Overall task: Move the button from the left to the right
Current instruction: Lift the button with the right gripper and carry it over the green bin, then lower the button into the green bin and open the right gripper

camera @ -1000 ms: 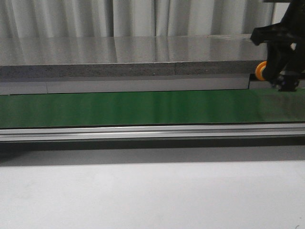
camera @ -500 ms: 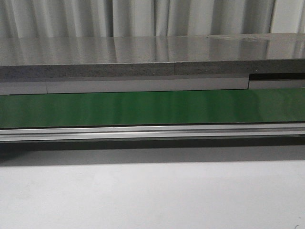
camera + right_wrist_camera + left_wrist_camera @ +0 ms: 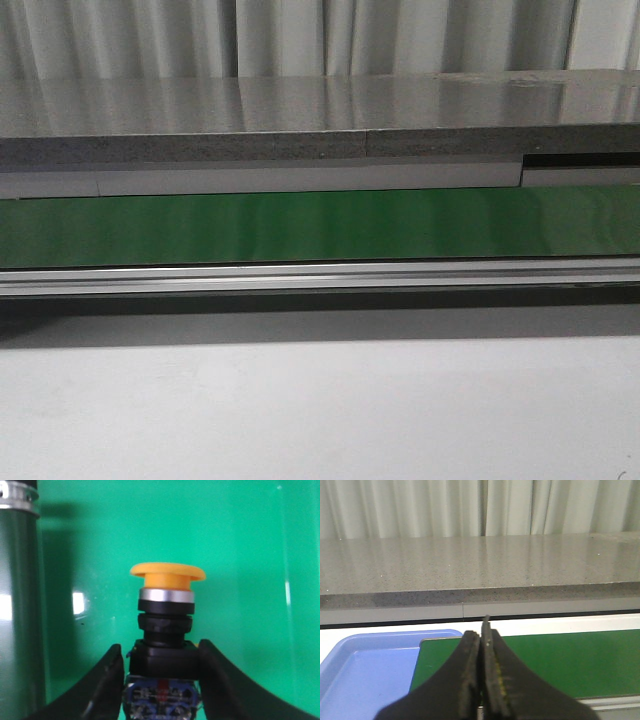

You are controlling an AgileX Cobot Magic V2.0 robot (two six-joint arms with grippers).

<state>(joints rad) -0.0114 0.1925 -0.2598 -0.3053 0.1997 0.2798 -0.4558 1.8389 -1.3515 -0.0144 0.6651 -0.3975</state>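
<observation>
Even indoor light; glare streaks on the green belt (image 3: pixel 240 555), soft focus throughout

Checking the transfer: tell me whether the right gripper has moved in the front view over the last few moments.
Yes. It stood at the right end of the green belt earlier, holding the button; now it has left the front view.

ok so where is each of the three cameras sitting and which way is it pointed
Front view: fixed, facing forward over the green belt toward a grey counter; no arm shows.
Left wrist view: on the left arm, facing across the belt; left gripper shut, blue tray beside it.
Right wrist view: on the right arm, facing a green surface; right gripper holds the button.
Front and left wrist views share belt and counter.
</observation>
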